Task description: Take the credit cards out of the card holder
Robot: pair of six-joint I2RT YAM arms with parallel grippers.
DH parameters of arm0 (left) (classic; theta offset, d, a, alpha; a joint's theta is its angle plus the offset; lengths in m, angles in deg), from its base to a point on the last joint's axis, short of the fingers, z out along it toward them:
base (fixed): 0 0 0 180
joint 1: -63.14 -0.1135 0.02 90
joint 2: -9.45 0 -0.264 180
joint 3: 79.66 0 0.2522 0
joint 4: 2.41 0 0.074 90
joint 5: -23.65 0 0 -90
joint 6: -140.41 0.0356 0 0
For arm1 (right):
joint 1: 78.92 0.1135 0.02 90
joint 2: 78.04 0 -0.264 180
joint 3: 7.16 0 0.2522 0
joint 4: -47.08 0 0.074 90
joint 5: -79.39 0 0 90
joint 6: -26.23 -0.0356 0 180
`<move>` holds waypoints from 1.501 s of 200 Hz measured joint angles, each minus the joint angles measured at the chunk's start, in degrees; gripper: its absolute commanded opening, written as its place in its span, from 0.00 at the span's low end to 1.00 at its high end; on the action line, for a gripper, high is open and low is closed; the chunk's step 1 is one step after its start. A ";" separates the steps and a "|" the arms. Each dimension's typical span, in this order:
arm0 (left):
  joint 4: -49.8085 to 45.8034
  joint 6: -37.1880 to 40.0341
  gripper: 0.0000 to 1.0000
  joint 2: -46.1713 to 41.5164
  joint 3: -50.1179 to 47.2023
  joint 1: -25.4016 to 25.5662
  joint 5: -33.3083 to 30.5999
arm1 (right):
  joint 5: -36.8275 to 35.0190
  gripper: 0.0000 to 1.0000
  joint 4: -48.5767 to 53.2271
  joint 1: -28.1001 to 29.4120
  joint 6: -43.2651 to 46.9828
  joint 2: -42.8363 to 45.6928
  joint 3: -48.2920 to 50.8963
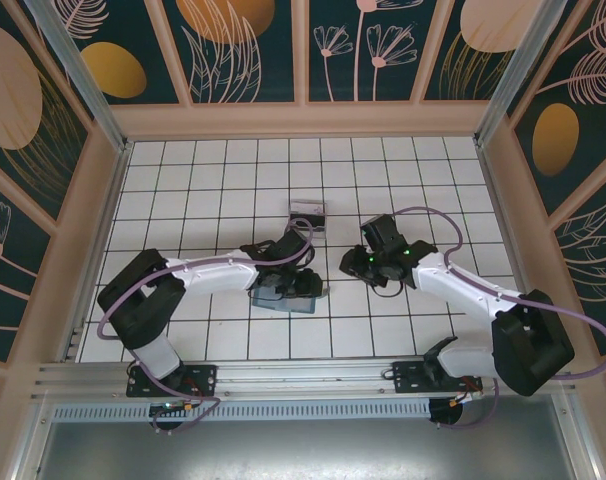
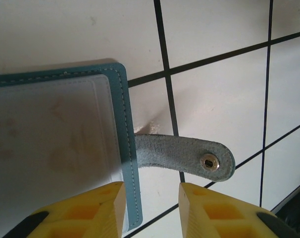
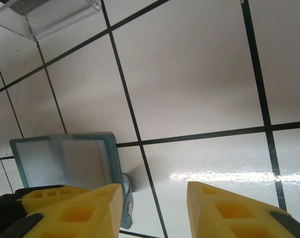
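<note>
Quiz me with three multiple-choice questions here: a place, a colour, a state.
1. The clear box lies where from the holder? A nearer the arm bases; B farther from them; C on top of it.
2. The left pincer has fingers that are: A red; B green; C yellow.
3. The holder's strap is: A unsnapped; B snapped shut; C torn off.
Key: B, top view shows the box beyond the holder; C, wrist view shows yellow tips; A, strap lies loose, snap exposed.

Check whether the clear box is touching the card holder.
Apart. The right wrist view shows bare white tiles between the clear box at the top and the card holder lower down.
</note>
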 measured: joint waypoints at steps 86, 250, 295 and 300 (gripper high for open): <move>-0.72 -0.11 0.36 2.62 0.50 0.11 -0.87 | 0.00 0.41 0.02 -0.02 0.42 0.02 0.39; -10.99 0.96 0.36 1.84 3.37 0.35 -9.49 | 0.00 0.41 0.00 -0.07 0.87 0.02 0.39; -13.68 1.36 0.36 1.84 4.11 0.35 -12.00 | 0.02 0.41 0.00 -0.13 0.92 -0.04 0.39; -14.27 1.42 0.36 1.84 4.35 0.35 -12.41 | 0.02 0.41 0.00 -0.15 1.01 -0.07 0.42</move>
